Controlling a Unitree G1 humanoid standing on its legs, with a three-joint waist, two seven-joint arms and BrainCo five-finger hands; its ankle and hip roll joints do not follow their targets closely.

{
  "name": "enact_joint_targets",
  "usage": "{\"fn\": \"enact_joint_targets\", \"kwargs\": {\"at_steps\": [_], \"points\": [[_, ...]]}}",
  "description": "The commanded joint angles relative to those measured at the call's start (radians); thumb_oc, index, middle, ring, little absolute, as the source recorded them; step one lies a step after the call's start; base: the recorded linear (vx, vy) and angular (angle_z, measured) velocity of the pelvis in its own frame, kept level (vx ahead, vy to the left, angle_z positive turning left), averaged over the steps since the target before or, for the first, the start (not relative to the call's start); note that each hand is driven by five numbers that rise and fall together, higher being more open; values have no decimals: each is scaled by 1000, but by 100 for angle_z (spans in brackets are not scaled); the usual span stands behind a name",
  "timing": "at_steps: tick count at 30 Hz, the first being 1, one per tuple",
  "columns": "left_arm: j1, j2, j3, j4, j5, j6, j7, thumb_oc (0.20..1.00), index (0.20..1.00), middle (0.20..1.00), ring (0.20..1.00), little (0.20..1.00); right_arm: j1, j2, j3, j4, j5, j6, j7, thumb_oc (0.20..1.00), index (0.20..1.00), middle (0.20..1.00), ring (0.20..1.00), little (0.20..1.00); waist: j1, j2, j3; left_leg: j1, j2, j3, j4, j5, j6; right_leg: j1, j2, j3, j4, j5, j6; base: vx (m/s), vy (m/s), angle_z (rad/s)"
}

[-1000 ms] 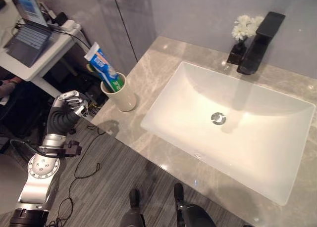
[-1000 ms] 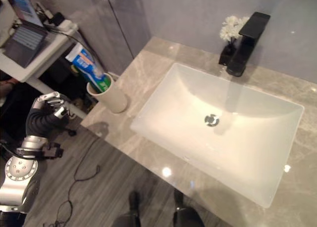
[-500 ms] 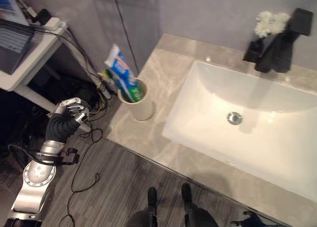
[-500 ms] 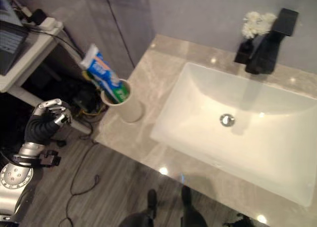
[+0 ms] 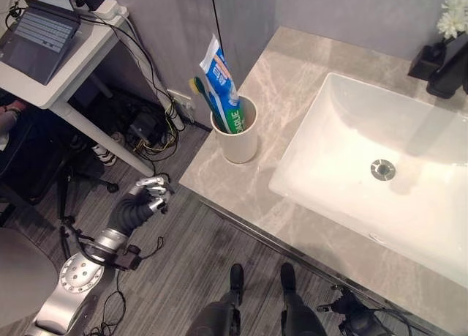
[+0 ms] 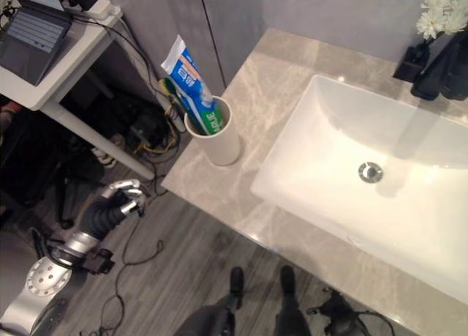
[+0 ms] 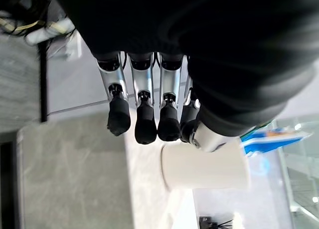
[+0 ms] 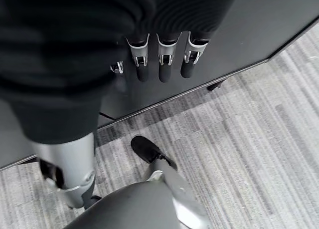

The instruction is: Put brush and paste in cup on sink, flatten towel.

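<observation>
We see a white desk [image 5: 66,80] with a laptop [image 5: 40,34] far left, over grey wood-look floor [image 5: 183,277]. Left hand [image 5: 150,193] is at about countertop height over the floor, fingers [image 7: 144,124] loosely curled, holding nothing, well apart from the cup [image 5: 240,135]. The cup stands upright on the marble countertop [image 5: 292,65], near its left edge, beside the white sink [image 5: 380,160]. In it: toothpaste tube [image 5: 219,83], leaning left, and toothbrush [image 5: 199,87] alongside. Black faucet [image 5: 450,69] and white flowers [image 5: 453,14] far right. Right hand [image 8: 159,59] over floor, fingers straight, empty.
</observation>
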Motion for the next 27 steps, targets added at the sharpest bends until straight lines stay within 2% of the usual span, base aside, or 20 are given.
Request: {"fn": "enact_joint_targets", "kwargs": {"at_steps": [1,9,21,27], "points": [[-31,9,14,-25,-10,-33,-9,200,200,200,200,200,-94,-11,30,-27,-21,-25,-39,1000,1000,1000,1000,1000,-11,-49,-10,18,55,40,7,6,-32,-18,-100,31,1,26,67,0,0,0],[-77,12,-15,-5,57,-38,25,200,200,200,200,200,-83,-13,55,-40,-18,-27,-37,1000,1000,1000,1000,1000,-28,-37,0,-7,68,56,7,14,-46,-58,-89,48,1,32,64,-13,-33,-6],[-123,-11,-19,0,70,-38,47,200,200,200,200,200,-76,-17,25,23,5,-9,-47,1000,1000,1000,1000,1000,-45,-32,2,-19,86,84,7,13,-54,-97,-68,86,1,36,64,6,-28,-7],[-142,-25,-26,4,65,-38,51,200,200,200,200,200,-87,-10,28,20,22,-10,-49,1000,1000,1000,1000,1000,-52,-39,-1,-29,98,105,7,13,-57,-128,-53,115,1,45,66,13,-27,-17]]}}
